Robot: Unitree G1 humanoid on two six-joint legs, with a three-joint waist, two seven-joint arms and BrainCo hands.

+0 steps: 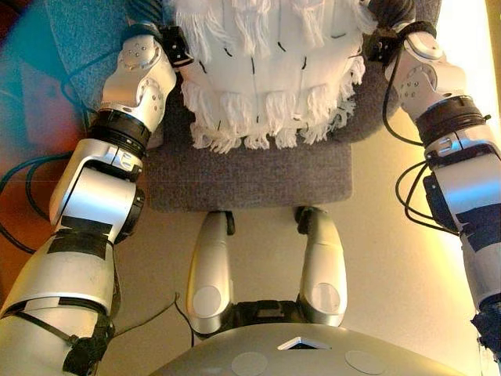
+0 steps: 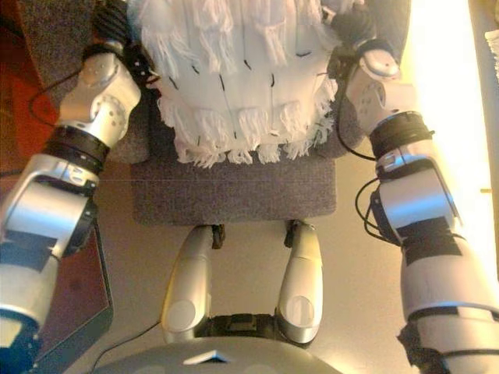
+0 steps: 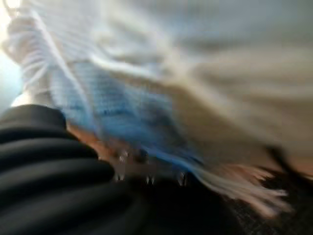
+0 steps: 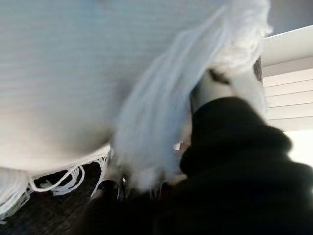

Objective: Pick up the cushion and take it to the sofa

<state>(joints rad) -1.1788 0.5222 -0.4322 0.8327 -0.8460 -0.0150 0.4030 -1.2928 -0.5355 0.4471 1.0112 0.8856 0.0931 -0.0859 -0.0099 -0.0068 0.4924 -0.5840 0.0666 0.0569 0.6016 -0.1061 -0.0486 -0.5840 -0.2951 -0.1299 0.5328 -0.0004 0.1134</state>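
The left hand (image 3: 54,166) and right hand (image 4: 230,161) pressed the white fringed cushion (image 1: 266,70) from either side over a grey seat (image 1: 250,176); finger states unreadable; release under way; next, let go fully, then move clear.

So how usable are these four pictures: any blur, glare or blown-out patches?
Left wrist view: heavily smeared, the cushion only streaks. Right wrist view: softer blur, fringe still readable. Left eye view: sharp, but the floor at the right edge is washed out, with a coloured flare at the left. Right eye view: sharp, with the same bright strip on the right.
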